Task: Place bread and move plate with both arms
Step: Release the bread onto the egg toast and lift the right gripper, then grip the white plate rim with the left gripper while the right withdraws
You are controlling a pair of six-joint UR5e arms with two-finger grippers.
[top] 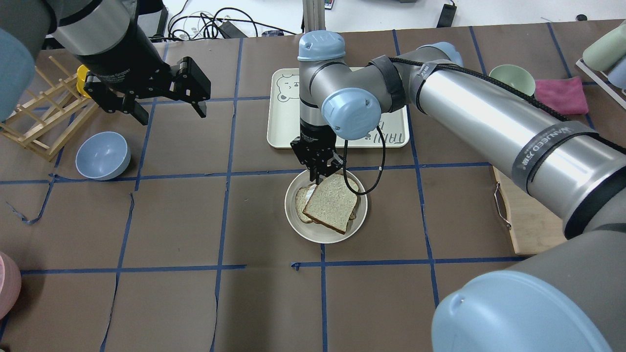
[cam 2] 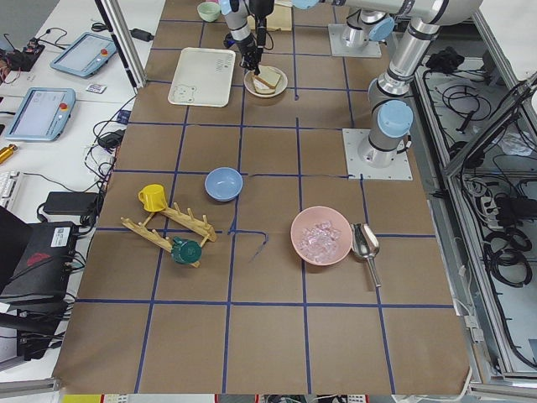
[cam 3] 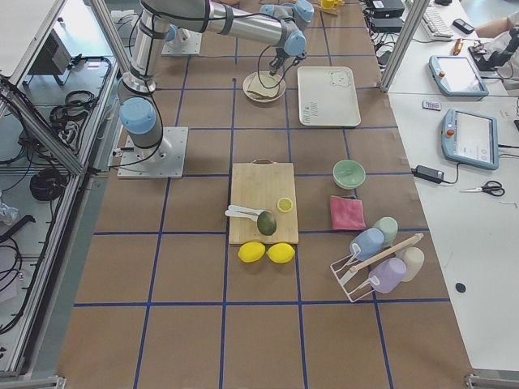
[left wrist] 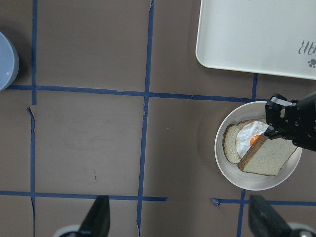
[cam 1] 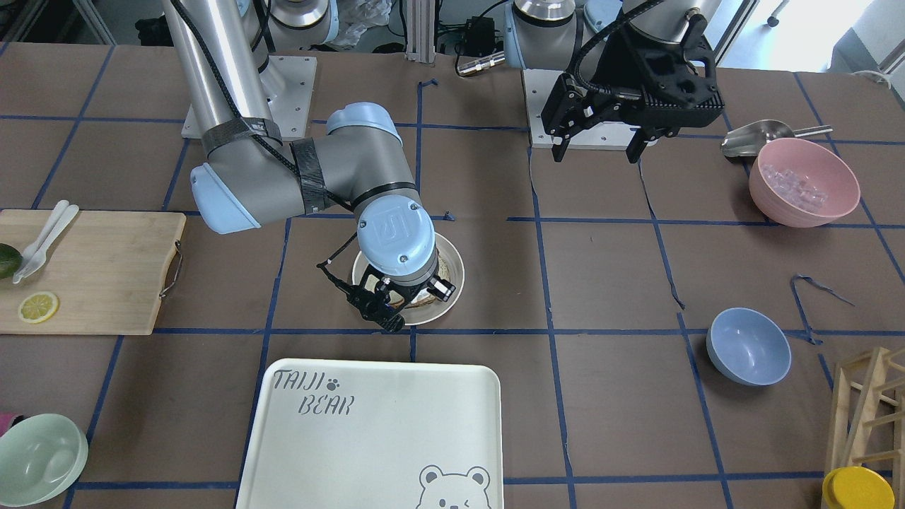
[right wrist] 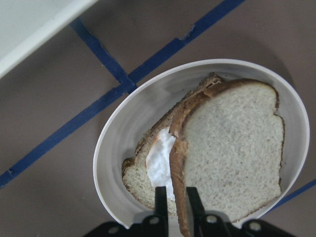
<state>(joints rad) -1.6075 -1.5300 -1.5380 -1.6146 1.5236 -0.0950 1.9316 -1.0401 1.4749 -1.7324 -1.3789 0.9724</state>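
Brown crust of the bread (right wrist: 232, 148) is pinched in the jaws of the right gripper (right wrist: 177, 200), slice tilted just below them over the plate (right wrist: 116, 129). Dropped crooked, it might slide off the egg slice (right wrist: 153, 165); left gripper (cam 1: 596, 150) hangs spread wide.

In plate (top: 318, 235): bread (top: 331, 202) atop egg slice (top: 302, 198).

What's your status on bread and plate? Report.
Right claw shut on bread, slice tilted over the egg slice on the plate. Left claw open, hanging off to the side. Tray beside plate.
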